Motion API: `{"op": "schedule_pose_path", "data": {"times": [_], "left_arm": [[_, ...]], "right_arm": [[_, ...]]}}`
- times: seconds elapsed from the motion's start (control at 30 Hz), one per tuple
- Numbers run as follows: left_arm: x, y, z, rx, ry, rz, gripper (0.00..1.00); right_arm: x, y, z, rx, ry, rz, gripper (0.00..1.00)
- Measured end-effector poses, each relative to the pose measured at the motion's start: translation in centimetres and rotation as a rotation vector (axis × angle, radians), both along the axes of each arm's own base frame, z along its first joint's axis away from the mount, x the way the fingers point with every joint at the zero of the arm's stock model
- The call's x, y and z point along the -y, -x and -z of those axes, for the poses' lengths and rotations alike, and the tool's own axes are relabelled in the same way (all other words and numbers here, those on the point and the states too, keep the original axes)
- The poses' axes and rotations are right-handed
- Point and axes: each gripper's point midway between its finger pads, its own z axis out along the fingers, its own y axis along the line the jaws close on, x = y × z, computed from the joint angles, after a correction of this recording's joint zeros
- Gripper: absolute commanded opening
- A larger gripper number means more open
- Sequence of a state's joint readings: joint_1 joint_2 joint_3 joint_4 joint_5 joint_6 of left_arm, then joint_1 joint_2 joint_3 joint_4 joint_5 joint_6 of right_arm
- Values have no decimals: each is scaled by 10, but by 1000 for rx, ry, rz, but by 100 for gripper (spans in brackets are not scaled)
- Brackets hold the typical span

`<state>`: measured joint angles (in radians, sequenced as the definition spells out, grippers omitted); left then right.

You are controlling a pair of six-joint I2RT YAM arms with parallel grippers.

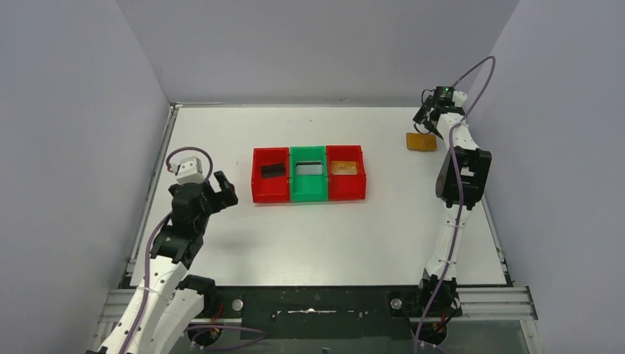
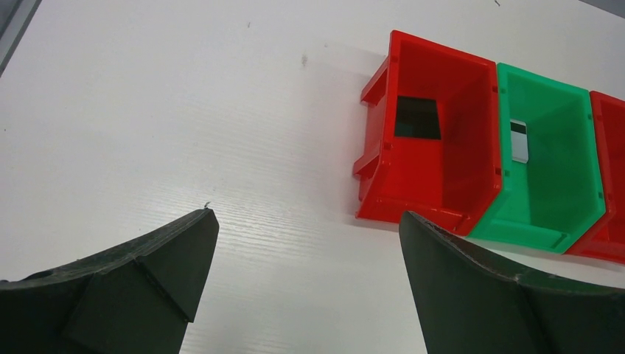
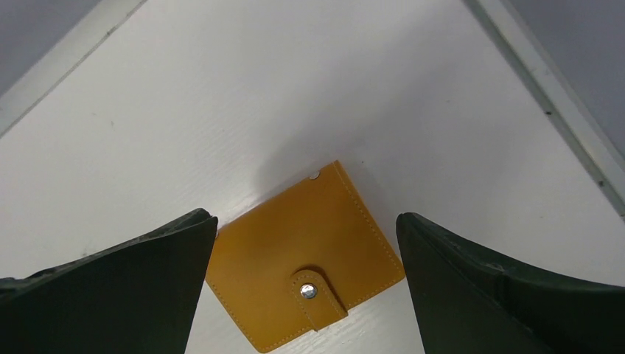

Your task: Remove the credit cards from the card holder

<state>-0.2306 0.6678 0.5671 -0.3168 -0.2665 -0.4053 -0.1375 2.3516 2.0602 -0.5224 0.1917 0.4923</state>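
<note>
Right wrist shows us the card holder [image 3: 295,254] closed, diagonal, tab toward the camera — right gripper [image 3: 306,220] and left gripper [image 2: 307,215] both spread.

**Top external.** Fixed high above and behind the two arm bases, angled down and forward. It takes in the whole white rectangular table [image 1: 332,236], with the near edge at the bottom.

**Left wrist.** High over the left half, well above the surface. It faces the row of red and green open plastic bins [image 2: 472,147] at the table's middle (the top view shares these).

**Right wrist.** Close above the flat orange-tan snap-tab card holder [image 3: 295,236] near the far right corner. The overhead view shows it small.
</note>
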Motion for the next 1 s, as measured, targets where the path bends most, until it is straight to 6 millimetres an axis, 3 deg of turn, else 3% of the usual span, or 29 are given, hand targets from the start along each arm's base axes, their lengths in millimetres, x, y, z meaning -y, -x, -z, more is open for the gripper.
{"op": "schedule_pose_path", "data": {"times": [0.17,0.4,0.6,0.73,1.0], "left_arm": [[0,-1,1,-3,-2,0,97],[-1,-1,-1,4,-4,-9,97],[-1,-1,1,0,-6,-10,96],[-2,-2,3,-11,-9,-12,96],[-3,-1,5,-16,-13,-19,96]], "right_arm": [[-13,8,33,-71,-67,-58,91],[-17,13,46,-98,-91,-72,84],[-23,30,56,-112,-83,-63,82],[-45,60,56,-148,-77,-88,83],[-82,137,57,-229,-93,-125,86]]}}
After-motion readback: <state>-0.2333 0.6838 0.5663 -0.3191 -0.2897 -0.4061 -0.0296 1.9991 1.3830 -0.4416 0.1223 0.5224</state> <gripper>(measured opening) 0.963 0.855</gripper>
